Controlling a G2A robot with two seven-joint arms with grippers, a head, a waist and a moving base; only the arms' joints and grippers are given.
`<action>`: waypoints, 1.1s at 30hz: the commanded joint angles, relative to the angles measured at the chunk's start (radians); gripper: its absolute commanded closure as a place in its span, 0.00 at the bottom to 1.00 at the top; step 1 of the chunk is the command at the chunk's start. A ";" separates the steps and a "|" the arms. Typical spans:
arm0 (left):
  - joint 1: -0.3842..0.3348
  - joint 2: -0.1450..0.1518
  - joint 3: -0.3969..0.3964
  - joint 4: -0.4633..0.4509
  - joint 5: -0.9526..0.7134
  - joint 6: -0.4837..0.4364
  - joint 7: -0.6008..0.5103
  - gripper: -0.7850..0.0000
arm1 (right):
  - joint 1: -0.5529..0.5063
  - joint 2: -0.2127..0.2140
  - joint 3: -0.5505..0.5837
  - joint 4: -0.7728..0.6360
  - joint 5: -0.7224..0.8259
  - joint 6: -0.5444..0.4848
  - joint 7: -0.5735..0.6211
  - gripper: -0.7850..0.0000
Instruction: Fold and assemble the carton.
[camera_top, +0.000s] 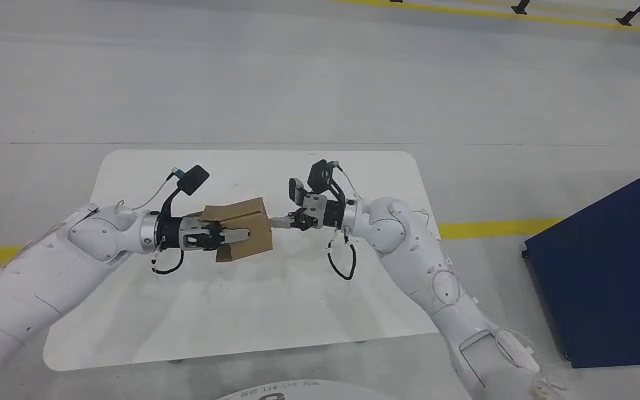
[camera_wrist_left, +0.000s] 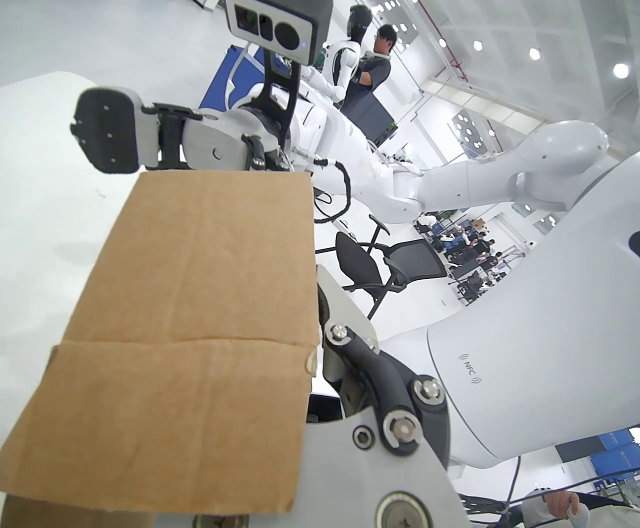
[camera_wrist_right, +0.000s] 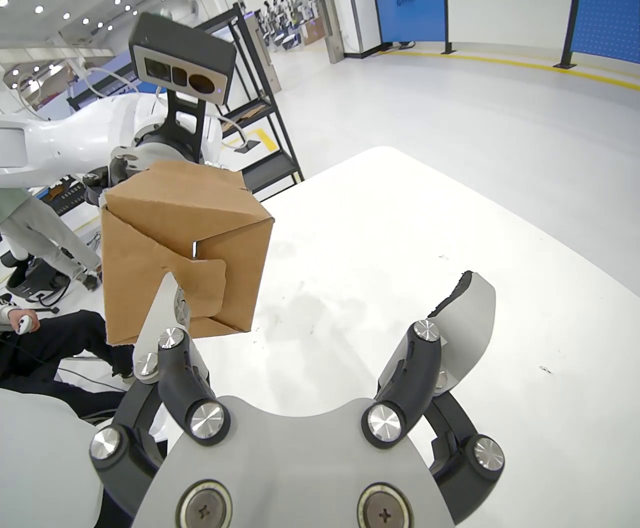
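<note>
A brown cardboard carton (camera_top: 240, 228), partly folded into a box, is held above the middle of the white table (camera_top: 300, 310). My left gripper (camera_top: 236, 237) is shut on one of its walls; in the left wrist view a flat panel of the carton (camera_wrist_left: 200, 300) lies beside one finger (camera_wrist_left: 345, 325). My right gripper (camera_wrist_right: 320, 300) is open, fingers spread wide. One fingertip (camera_wrist_right: 162, 305) rests against the tucked end flap of the carton (camera_wrist_right: 200, 235); the other stands free over the table. The right gripper's dark pad (camera_wrist_left: 107, 130) shows past the carton's far edge.
The table's surface (camera_wrist_right: 400, 225) around the carton is bare, and its rounded edges are well away on most sides. A dark blue panel (camera_top: 600, 270) stands on the floor to the right. Black shelving (camera_wrist_right: 265, 125) and chairs (camera_wrist_left: 380, 270) stand farther off.
</note>
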 joint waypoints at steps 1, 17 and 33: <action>0.001 0.000 0.002 -0.003 0.003 0.001 -0.001 1.00 | 0.018 -0.006 -0.030 0.005 -0.001 0.006 0.016 0.00; -0.007 -0.001 0.012 0.005 -0.001 -0.002 0.002 1.00 | 0.074 -0.019 -0.056 0.086 0.020 -0.018 -0.016 0.00; -0.004 0.007 0.009 0.002 0.004 -0.003 0.003 1.00 | -0.044 0.025 0.097 0.025 0.046 -0.080 -0.057 0.00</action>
